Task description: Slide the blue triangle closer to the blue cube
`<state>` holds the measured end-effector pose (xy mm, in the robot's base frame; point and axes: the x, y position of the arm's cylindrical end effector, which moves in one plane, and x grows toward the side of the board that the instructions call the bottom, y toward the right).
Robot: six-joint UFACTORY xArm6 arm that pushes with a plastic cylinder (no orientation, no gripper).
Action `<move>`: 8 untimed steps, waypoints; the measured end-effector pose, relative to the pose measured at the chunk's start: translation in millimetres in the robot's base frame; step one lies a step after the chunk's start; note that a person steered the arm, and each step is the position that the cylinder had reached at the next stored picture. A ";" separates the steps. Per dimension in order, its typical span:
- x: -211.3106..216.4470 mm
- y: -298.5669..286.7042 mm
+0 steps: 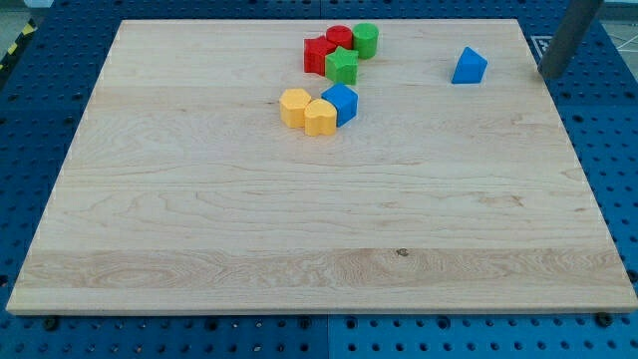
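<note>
My tip (551,76) rests just off the tabletop's (299,239) right edge, near the view's top; the tool is a bare rod and touches no block. The blue triangle (469,66) lies to the view's left of it, and the blue cube (341,103) farther left and slightly lower, touching the yellow blocks (307,110). Bare wood lies between triangle and cube, so a leftward push looks unobstructed.

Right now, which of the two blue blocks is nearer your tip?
The blue triangle, alone near the view's top right. My tip sits to its right, past the board edge. The blue cube is farther left, touching the yellow blocks.
</note>
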<state>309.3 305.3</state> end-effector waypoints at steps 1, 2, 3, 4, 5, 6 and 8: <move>-7.4 -44.0; -10.2 -88.5; -9.6 -99.1; -3.9 -116.2; 6.3 -137.3; 18.1 -158.0; 45.7 -195.7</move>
<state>355.0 109.6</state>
